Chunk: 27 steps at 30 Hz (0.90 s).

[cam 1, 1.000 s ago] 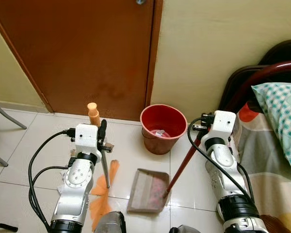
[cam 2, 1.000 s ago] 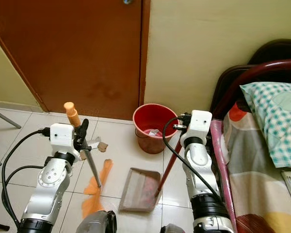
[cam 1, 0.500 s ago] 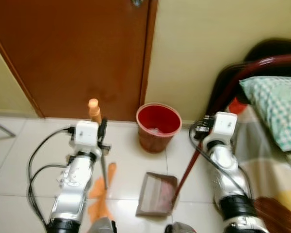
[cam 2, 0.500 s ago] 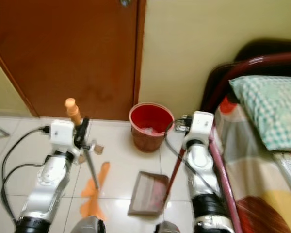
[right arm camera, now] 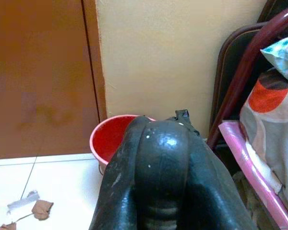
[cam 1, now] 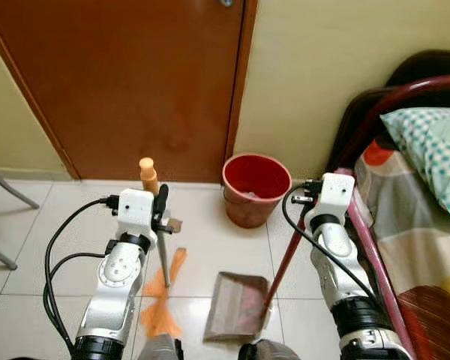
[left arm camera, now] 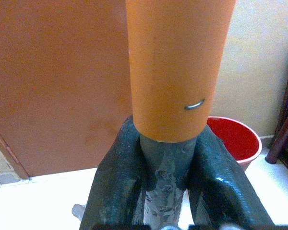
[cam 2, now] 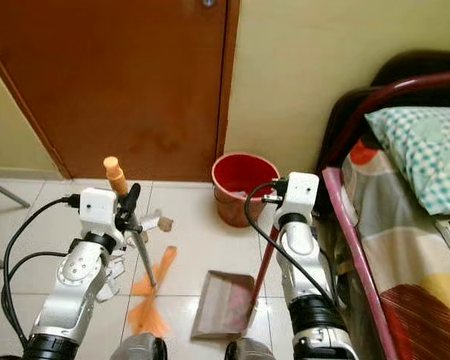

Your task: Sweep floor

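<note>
One bed (cam 1: 427, 225) is crowding the right side, so the dustpan's red handle (cam 1: 285, 259) could be catching its pink rail (cam 1: 371, 247) while the pan is resting on the floor. One door, one red bucket (cam 1: 256, 187), one dustpan (cam 1: 236, 306) and one orange broom (cam 1: 163, 300) are sitting on the floor. Left gripper (cam 1: 160, 206) is clenching the broom's pole; right gripper (right arm camera: 161, 158) is clamping the dustpan handle. Two brown scraps (right arm camera: 41, 209) are lying unswept and could be getting missed
</note>
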{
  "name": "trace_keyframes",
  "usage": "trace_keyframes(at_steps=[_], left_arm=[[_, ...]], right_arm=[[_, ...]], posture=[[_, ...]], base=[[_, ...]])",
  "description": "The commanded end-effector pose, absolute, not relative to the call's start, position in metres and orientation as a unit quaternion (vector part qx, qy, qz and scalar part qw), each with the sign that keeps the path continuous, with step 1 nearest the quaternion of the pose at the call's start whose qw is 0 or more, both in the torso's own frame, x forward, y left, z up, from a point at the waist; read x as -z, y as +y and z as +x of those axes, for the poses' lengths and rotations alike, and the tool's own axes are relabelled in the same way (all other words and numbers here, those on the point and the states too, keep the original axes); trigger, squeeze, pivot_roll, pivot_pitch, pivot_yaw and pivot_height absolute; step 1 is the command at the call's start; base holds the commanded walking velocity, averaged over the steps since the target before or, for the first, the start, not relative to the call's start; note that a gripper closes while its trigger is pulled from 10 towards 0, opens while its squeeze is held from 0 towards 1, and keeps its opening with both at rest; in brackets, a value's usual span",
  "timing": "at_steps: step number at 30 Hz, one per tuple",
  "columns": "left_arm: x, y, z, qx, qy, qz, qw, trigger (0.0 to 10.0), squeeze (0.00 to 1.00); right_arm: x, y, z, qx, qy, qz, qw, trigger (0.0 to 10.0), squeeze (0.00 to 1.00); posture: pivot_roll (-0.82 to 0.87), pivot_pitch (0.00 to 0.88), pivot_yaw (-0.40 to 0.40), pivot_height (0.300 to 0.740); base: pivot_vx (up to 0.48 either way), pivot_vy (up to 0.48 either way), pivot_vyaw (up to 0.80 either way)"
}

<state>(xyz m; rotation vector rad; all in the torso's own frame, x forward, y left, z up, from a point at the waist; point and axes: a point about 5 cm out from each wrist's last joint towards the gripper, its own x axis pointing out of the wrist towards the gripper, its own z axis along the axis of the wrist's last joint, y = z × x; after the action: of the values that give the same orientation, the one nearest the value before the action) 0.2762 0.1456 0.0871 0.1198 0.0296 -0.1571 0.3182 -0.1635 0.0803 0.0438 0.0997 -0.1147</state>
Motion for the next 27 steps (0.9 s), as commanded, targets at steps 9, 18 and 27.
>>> trace_keyframes(at_steps=[9,18,27], left_arm=[[-0.124,0.136,0.283,0.09,-0.07,0.084,0.99,10.0,0.0],[-0.155,0.125,0.295,0.116,-0.12,0.092,0.982,10.0,0.0],[-0.203,0.126,0.305,0.101,-0.204,0.11,0.967,10.0,0.0]], right_arm=[[-0.09,-0.165,0.327,0.06,0.03,0.024,0.997,10.0,0.0],[-0.088,-0.16,0.332,0.056,0.04,0.028,0.997,10.0,0.0],[-0.087,-0.158,0.334,0.054,0.042,0.029,0.997,10.0,0.0]], posture=[[0.05,0.099,-0.04,0.74],[0.06,0.098,-0.038,0.74],[0.06,0.097,-0.035,0.74]], base=[[0.0,0.0,0.0],[0.0,0.0,0.0],[0.0,0.0,0.0]])
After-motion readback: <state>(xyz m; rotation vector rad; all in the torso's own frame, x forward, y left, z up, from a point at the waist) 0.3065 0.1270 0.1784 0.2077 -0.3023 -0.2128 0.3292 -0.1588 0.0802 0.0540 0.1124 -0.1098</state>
